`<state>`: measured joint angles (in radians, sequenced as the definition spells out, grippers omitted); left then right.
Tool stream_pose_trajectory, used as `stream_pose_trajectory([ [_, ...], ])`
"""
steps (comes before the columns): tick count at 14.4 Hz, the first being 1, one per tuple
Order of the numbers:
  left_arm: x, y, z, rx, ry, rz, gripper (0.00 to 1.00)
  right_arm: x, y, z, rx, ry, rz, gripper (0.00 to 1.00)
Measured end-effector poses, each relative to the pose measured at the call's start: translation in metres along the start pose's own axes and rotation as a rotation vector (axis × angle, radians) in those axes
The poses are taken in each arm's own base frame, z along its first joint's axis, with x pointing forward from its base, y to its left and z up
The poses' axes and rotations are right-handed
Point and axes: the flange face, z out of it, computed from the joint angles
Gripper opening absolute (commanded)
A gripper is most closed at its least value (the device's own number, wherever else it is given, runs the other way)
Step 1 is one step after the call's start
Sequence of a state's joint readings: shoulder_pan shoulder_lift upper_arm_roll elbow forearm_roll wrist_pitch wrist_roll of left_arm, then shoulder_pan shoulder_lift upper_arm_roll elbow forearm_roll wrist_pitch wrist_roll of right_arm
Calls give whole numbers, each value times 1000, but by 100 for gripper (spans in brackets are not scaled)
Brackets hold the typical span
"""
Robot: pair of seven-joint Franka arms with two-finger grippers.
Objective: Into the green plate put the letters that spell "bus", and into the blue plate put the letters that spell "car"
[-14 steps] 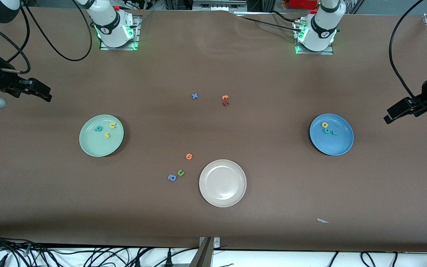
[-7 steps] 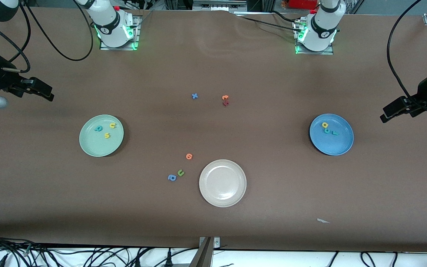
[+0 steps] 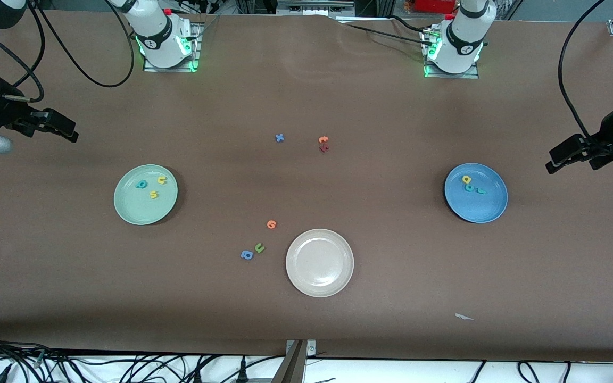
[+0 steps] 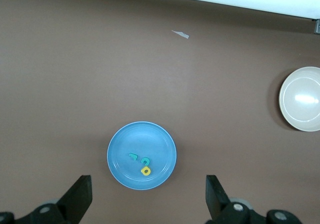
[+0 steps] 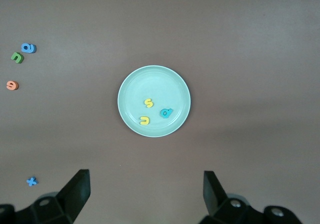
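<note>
The left claw [image 3: 556, 162] hangs in the air with its fingers wide apart and empty, above the bench [image 3: 391, 266] at the left arm's end, near the round medium-blue plate [image 3: 493, 210]. The right claw [image 3: 69, 133] hangs likewise spread and empty over the right arm's end, near the round pale mint-green plate [image 3: 131, 213]. Only the right arm looks parked; the left is still moving slightly.

In the blue plate lie three small foam letters: a yellow a [image 3: 466, 179], a teal c [image 3: 469, 187] and a thin teal r [image 3: 480, 190], close together. In the green plate lie three more: a teal b [image 3: 141, 184], a yellow u [image 3: 162, 180] and a yellow s [image 3: 153, 194], a little apart from one another. Judged from that, both words are sorted and nothing of the task seems left.

Counted: three plates, the third a round beige plate [image 3: 296, 279], which holds nothing and is the one nearest the front camera. Six letters sit in plates. Six loose foam letters remain on the bench: an orange round letter [image 3: 271, 224], a green u [image 3: 259, 248] and a blue a [image 3: 247, 255] beside the beige plate; a blue x [image 3: 280, 138], an orange letter [image 3: 323, 140] and a dark red letter [image 3: 324, 148] farther from the camera. A small white scrap [image 3: 464, 317] lies apart.
</note>
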<state>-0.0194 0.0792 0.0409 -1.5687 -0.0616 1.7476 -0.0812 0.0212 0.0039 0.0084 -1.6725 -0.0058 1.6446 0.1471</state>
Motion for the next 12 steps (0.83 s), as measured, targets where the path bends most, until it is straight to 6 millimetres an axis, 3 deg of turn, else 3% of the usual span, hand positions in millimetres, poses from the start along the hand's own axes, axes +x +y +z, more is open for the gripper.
stream_pose_trajectory([
  [6,-7,3,-24,0,-22,60,100,0,0,0,0,-1,0,100],
  [12,-9,5,-24,0,-37,66,100,0,0,0,0,-1,0,100],
])
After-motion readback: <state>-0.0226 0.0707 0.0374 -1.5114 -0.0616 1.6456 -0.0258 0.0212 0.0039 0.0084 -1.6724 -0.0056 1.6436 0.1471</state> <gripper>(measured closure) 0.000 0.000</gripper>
